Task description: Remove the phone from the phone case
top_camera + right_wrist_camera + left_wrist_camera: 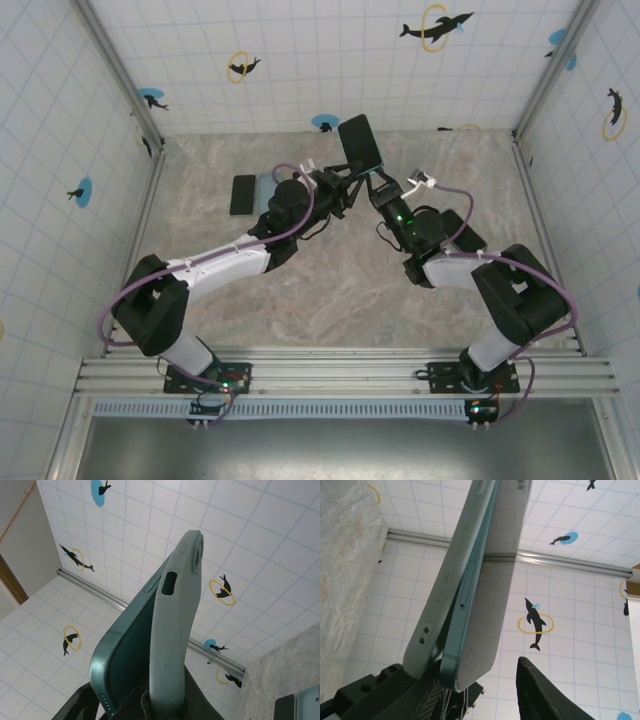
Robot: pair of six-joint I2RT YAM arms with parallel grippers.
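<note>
Rising from the near edge of the table [330, 300], both arms lean inward and meet above its middle, with the phone [360, 142] held upright in the air between them. The right gripper [150, 704] is clamped tight on the lower end of the case [176, 630], whose grey-green back runs down between its dark fingers [197, 701]. In that wrist view the teal phone stands beside the case. Its bottom corner is parted from the shell, while its upper part sits inside.

The left gripper [475, 692] has its jaws apart around the same end. The finger with the ribbed pad [427, 700] lies against case and phone. The other stands clear of the screen, with a strip of wall showing between them. From the left wrist, the case peels away from the phone's edge at the bottom corner and closes against it higher up.

Farther back on the table, left of the grippers, lies a black slab [243, 194] with a pale blue piece [266, 187] just beside it. Beyond rises the tiled wall [300, 60] with its whale pictures.
</note>
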